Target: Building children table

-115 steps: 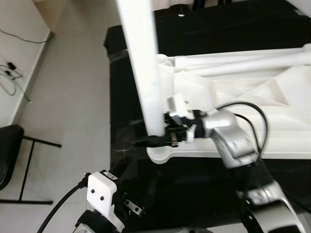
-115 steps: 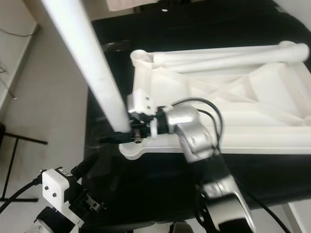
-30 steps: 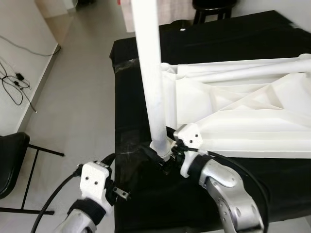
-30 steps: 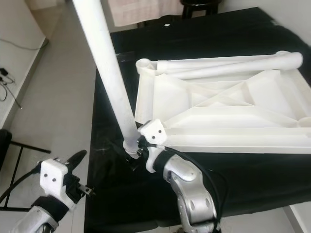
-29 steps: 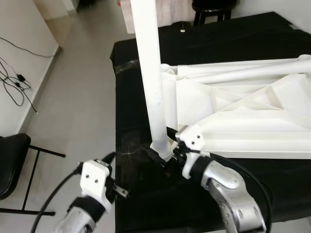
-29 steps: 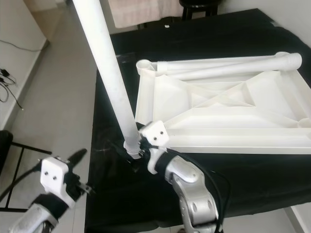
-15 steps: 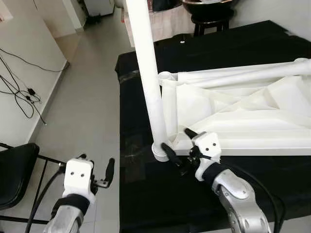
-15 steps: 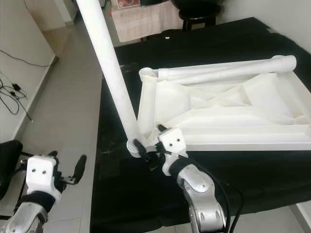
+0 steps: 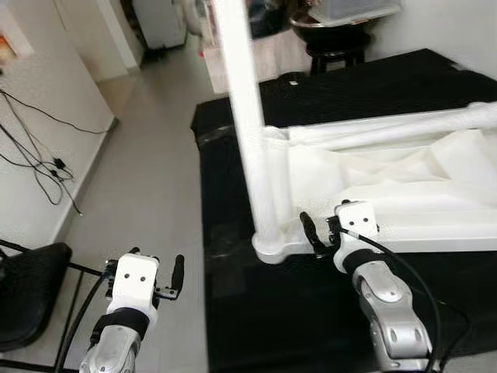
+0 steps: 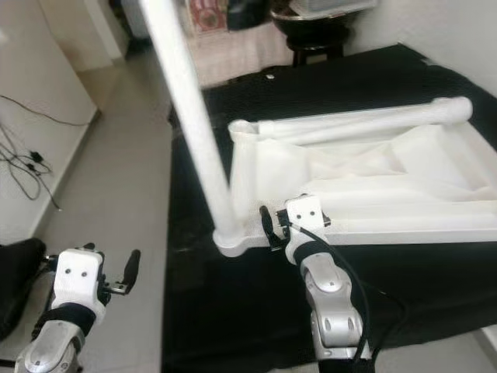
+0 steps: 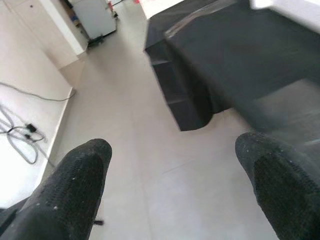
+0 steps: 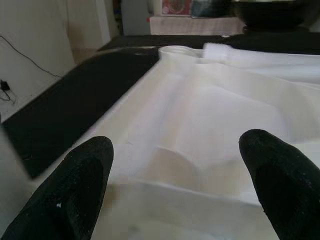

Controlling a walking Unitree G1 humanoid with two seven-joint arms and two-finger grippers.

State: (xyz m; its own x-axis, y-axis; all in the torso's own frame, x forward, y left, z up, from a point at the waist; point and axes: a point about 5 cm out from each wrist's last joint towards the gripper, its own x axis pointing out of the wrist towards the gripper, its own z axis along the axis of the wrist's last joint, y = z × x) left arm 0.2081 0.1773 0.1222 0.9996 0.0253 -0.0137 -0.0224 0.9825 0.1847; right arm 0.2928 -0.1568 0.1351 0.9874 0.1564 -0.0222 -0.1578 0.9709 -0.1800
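White children's table lies upside down on a black-covered table, one leg standing up from its near corner.

The white tabletop (image 9: pixel 404 202) rests underside-up on the black cloth (image 9: pixel 311 311); an upright leg (image 9: pixel 248 124) rises from its near-left corner socket, and another leg (image 10: pixel 365 120) lies along the far edge. The right gripper (image 9: pixel 320 233) hovers at the tabletop's near rim, just beside the upright leg, fingers spread and holding nothing. The left gripper (image 9: pixel 159 276) hangs over the grey floor (image 9: pixel 147 179), off the table's left, fingers apart, empty.

smooth white plastic tabletop (image 9: pixel 404 194), matt black cloth (image 9: pixel 256 311)
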